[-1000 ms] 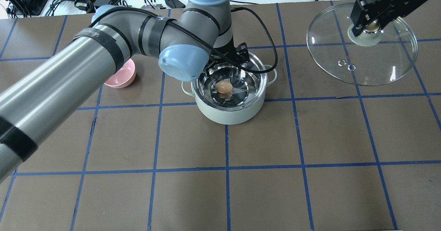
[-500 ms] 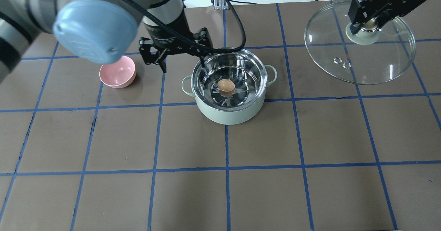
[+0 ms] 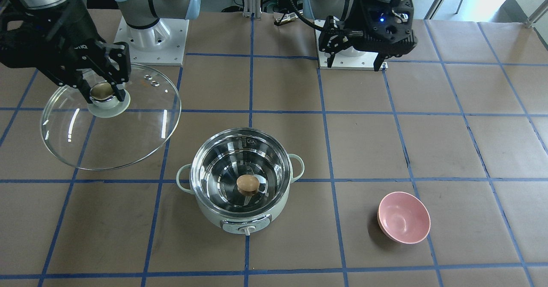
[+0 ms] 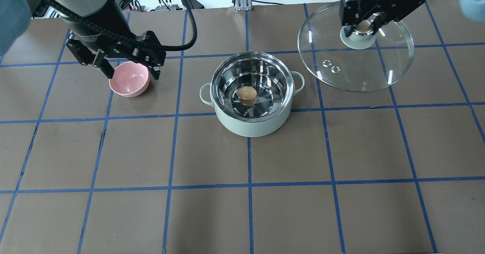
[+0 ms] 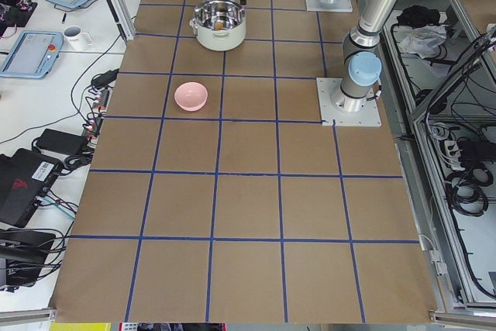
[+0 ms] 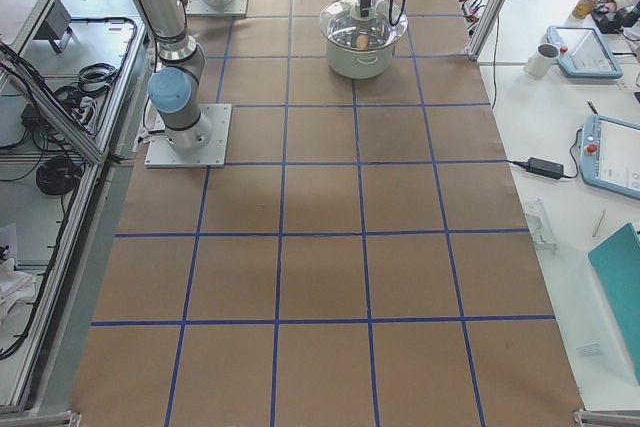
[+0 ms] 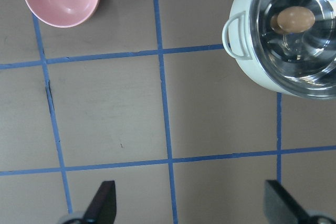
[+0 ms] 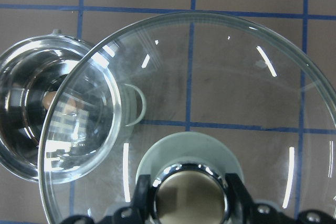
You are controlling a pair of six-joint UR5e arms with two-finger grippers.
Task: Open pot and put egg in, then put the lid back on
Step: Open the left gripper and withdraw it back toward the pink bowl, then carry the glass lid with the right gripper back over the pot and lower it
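Egg [image 4: 247, 93] sits in open pot [image 4: 250, 128], lid [image 4: 363, 70] aside.

Robotics lab, grid-taped table [image 4: 288, 216], teach pendants [image 6: 610, 152] (cables [image 5: 466, 191] strewn beside)

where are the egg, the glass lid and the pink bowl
small tan-brown oval egg [image 4: 247, 92], overhead exterior view, top of its shell
round clear glass lid [image 4: 363, 71], overhead exterior view, bare glass pane
small round pink bowl [image 4: 130, 81], overhead exterior view, inside of its hollow
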